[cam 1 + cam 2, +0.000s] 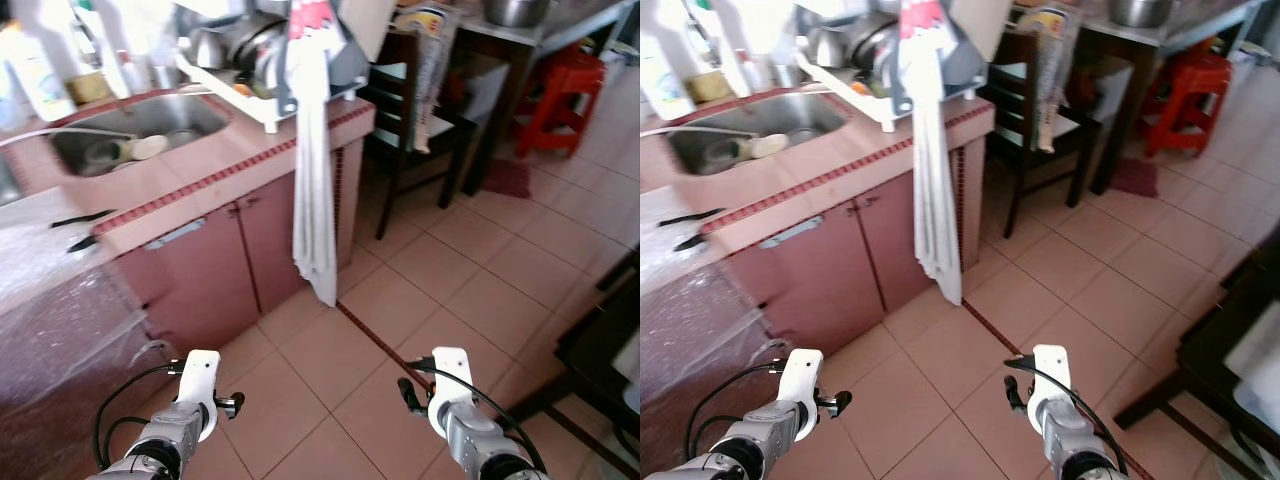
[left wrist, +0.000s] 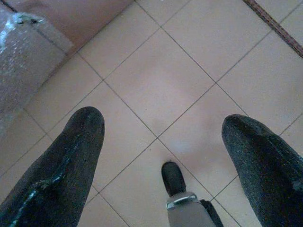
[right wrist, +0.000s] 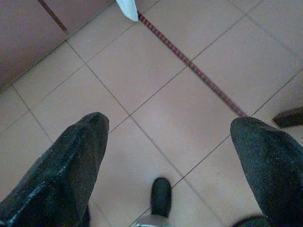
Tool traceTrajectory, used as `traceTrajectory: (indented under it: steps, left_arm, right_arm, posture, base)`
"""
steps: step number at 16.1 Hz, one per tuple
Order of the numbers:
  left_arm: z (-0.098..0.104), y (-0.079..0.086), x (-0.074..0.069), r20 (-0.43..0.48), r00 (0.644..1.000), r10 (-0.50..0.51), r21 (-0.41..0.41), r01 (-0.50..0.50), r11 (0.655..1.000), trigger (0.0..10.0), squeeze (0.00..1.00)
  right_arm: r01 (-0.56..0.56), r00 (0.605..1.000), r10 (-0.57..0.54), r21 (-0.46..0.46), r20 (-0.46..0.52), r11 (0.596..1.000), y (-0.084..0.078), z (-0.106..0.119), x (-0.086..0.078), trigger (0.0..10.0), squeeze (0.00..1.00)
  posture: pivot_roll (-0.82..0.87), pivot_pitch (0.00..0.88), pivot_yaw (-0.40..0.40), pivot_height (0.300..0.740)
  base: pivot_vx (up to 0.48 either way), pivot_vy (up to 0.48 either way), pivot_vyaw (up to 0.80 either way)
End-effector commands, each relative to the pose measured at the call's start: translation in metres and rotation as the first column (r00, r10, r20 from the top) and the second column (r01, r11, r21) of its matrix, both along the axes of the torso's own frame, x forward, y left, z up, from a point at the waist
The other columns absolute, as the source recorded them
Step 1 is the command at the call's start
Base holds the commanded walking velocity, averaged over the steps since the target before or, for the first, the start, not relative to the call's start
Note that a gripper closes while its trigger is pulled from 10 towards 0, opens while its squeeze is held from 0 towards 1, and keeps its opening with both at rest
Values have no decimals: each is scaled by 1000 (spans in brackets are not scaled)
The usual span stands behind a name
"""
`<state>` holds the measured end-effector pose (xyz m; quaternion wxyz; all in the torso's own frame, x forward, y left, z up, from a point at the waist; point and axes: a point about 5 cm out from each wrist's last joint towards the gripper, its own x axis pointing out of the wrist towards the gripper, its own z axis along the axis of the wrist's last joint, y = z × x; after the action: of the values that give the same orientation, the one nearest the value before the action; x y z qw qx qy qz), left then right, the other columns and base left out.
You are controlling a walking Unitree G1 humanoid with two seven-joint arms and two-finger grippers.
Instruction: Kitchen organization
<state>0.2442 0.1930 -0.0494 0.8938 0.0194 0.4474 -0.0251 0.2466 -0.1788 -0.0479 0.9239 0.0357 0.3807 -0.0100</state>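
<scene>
A pink tiled counter (image 1: 205, 178) holds a steel sink (image 1: 190, 112) with a pale cup (image 1: 143, 148) and other dishes lying in it. A white dish rack (image 1: 228, 88) with pots stands beside the sink. From the counter's corner a long white towel (image 1: 313, 200) hangs down almost to the floor. Both arms are held low over the tiled floor in front of the cabinet doors (image 1: 215, 265). My left gripper (image 2: 163, 123) is open above bare tiles. My right gripper (image 3: 170, 125) is open too, with nothing between its fingers, near the towel's tip (image 3: 127, 8).
A bubble-wrapped block (image 1: 50, 320) stands at the left against the cabinet. A dark chair (image 1: 400, 120) sits past the counter's end, with a red stool (image 1: 560, 90) farther back. A dark table (image 1: 600, 340) juts in at the right. Bottles (image 1: 30, 75) line the counter's back.
</scene>
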Motion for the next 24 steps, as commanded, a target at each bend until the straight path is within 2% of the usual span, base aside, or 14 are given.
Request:
traceTrajectory:
  steps: [1,2,5,8,16,24]
  left_arm:
    - [-1,2,-2,-11,1000,-5,9,5,1000,10000,0]
    - [-2,2,-3,-15,1000,-1,9,1,1000,10000,0]
    - [-3,2,-5,-24,1000,13,9,-13,1000,10000,0]
    - [-4,3,-6,-30,999,13,14,-12,1000,10000,0]
    - [-5,4,-8,-38,999,8,26,-7,1000,10000,0]
    - [-5,5,-9,-38,999,7,24,-7,1000,10000,0]
  right_arm:
    - [67,997,-67,21,-41,997,-7,-6,-9,10000,0]
    - [90,995,-88,31,-55,995,-9,-8,-13,10000,0]
    - [62,993,-61,7,-106,998,-12,-18,-28,10000,0]
    - [25,992,-26,-6,-124,1000,-11,-21,-34,10000,0]
    - [-9,992,6,-24,-128,1000,-10,-22,-36,10000,0]
    - [-29,990,25,-31,-137,999,-6,-24,-39,10000,0]
  posture:
    - [-130,0,34,740]
    - [-131,0,35,740]
    - [-132,0,33,740]
    - [-138,0,38,740]
    - [-136,0,41,740]
    - [-138,0,42,740]
  base:
    - [0,0,0]
    - [0,0,0]
    - [0,0,0]
    - [0,0,0]
    - [0,0,0]
    - [303,0,0]
